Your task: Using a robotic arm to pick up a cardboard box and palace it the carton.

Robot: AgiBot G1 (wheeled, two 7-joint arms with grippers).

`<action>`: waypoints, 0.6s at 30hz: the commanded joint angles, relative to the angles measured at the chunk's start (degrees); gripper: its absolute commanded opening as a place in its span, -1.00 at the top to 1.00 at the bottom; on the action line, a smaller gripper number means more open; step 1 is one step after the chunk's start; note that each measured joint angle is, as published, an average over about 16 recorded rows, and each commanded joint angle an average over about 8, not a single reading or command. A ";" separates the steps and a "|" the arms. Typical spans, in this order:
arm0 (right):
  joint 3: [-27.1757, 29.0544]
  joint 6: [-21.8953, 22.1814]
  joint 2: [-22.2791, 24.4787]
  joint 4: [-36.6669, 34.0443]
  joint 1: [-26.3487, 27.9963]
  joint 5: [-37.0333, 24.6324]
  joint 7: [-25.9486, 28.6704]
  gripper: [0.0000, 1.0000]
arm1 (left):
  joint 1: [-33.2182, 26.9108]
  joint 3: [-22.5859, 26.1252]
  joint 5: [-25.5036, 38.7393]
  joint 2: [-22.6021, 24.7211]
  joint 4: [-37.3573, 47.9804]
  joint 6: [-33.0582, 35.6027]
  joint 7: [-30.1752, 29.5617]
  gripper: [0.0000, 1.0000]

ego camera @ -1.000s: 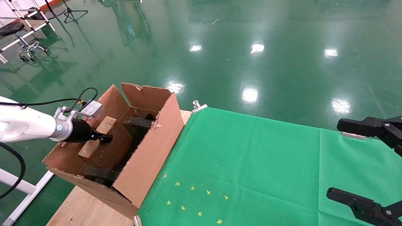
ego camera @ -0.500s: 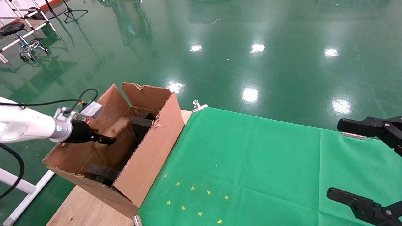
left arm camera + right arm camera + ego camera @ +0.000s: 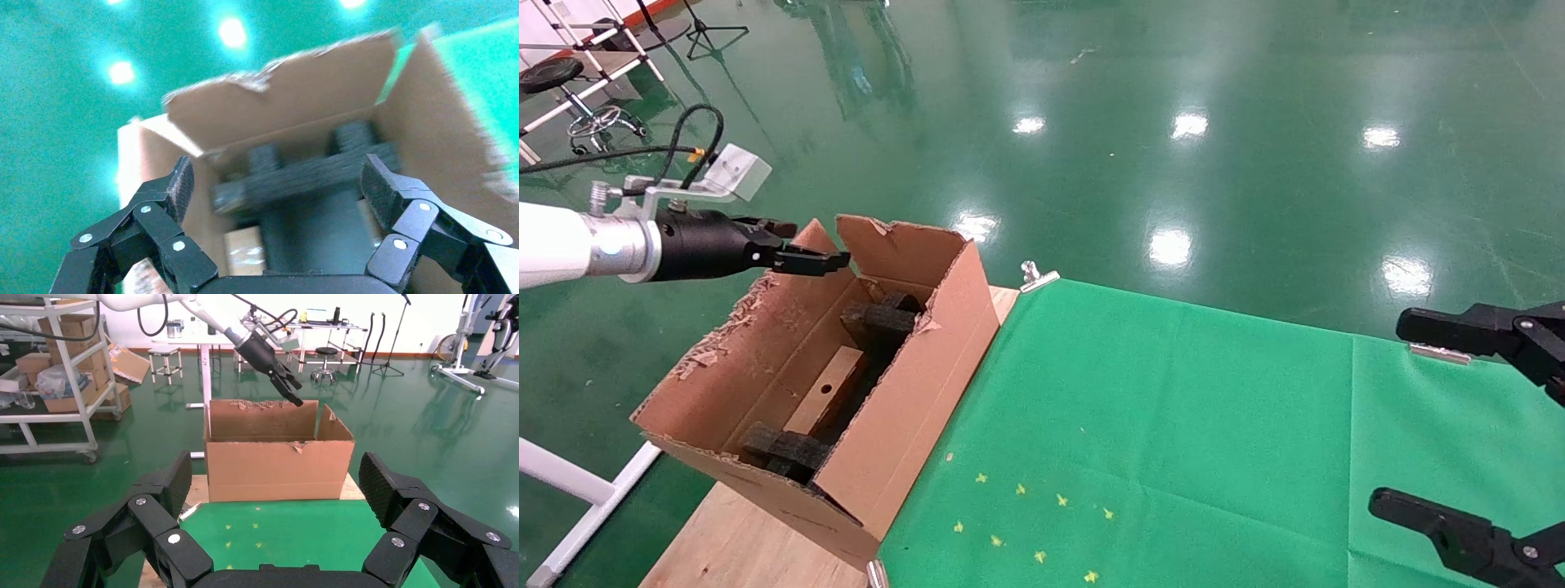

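Carton [image 3: 903, 408] sits at the table's left edge, flaps up and ragged, black foam blocks [image 3: 878, 318] at its far and near ends. Cardboard box [image 3: 825, 392] lies flat on the floor inside, between the foam; placement looks done. Left gripper [image 3: 834, 260] hovers above the far-left flap, spread, empty. Retreat straight up, clear of flaps. Right gripper [image 3: 272, 478] is parked right, spread.
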 commanded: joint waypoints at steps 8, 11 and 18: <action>0.00 0.02 0.01 -0.01 -0.01 0.01 0.00 -1.00 | -0.53 -0.45 -1.17 -1.48 -4.53 4.13 1.09 -1.00; 0.00 0.02 0.01 -0.01 -0.01 0.01 0.00 -1.00 | -0.49 -0.40 -1.05 -1.43 -4.27 3.98 1.03 -1.00; 0.00 0.01 0.01 -0.01 -0.01 0.01 0.00 -1.00 | 0.10 -0.63 -1.75 -1.34 -4.05 3.74 0.89 -1.00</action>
